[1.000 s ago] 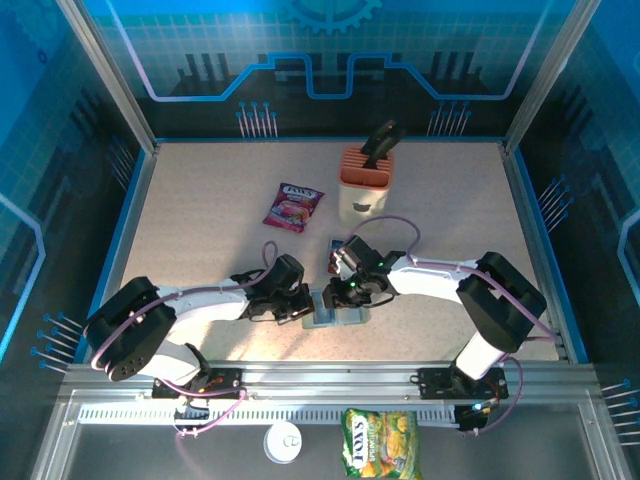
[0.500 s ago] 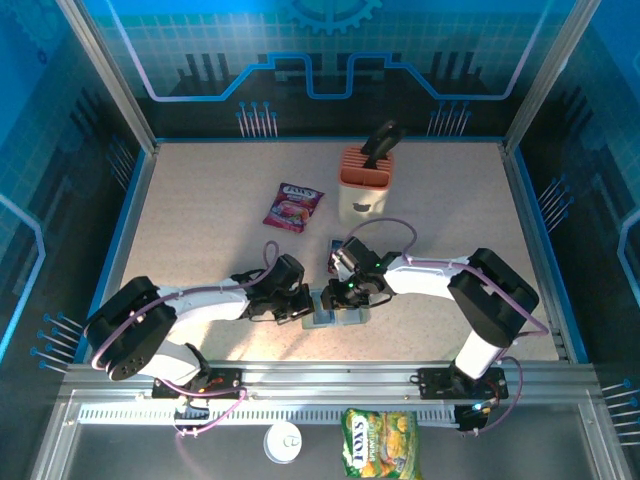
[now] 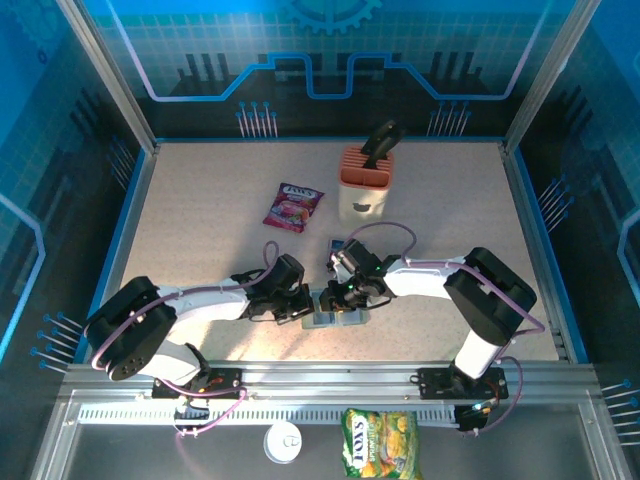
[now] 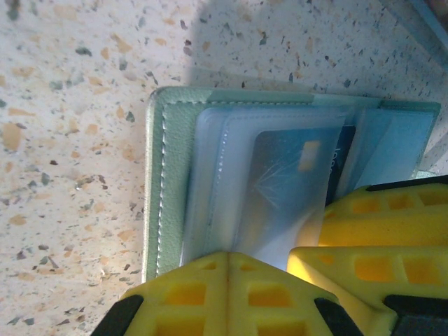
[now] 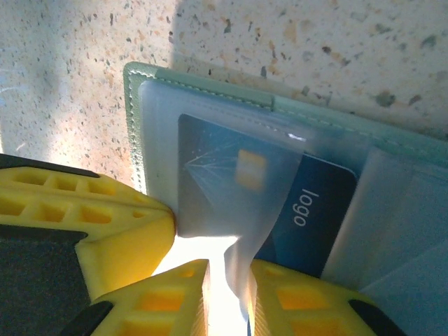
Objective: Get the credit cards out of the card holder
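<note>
purple packet (image 3: 294, 206), peach block (image 3: 363, 185)

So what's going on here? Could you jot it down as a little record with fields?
Card holder: open flat on the speckled table
Credit card: dark blue, partly inside a clear pocket
Left gripper: jaws shut, tips on the holder's edge
Right gripper: jaws narrowly apart, pocket's edge between them; grip unclear
Elsewhere: snack packet, peach block
</note>
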`<state>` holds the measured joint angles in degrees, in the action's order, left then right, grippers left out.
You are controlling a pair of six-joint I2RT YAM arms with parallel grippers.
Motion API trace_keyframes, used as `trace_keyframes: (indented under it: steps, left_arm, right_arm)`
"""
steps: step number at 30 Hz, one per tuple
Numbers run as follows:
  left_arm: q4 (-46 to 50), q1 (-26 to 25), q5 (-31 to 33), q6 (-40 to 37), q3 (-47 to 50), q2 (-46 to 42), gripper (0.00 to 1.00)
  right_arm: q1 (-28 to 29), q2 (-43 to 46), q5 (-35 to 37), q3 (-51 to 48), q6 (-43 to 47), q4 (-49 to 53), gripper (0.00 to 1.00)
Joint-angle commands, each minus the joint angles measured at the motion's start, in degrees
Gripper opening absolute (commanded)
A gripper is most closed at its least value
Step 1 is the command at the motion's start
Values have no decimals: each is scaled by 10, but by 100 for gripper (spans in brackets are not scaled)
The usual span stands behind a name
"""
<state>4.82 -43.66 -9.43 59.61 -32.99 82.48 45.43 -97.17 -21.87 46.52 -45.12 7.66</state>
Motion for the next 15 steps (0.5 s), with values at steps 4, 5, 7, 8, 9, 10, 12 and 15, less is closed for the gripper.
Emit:
trace_keyframes:
  steps: [4,5,7,8,9,10,12,15]
  left_arm:
    - [38,3,8,-9,-4,9,0]
    - [37,3,8,-9,-4,9,0]
    - [38,3,8,-9,-5,8,0]
    - [39,3,9,-9,-5,7,0]
    - [40,3,9,-9,-5,6,0]
    - [40,3,9,-9,-5,6,0]
    - [41,4,9,-9,-6,6,0]
    - [42,3,8,-10,-7,7,0]
  right_arm:
    - [4,-3,50,17,33,88,22]
    - [4,-3,48,19,33,87,22]
    - [3,-4,40,19,32,80,22]
    - [4,-5,38,21,30,80,22]
    - [5,-4,40,24,30,84,22]
    - [5,-5,46,26,32,91,22]
    - [9,-4,58,31,37,105,22]
    - [8,1,63,32,40,113,22]
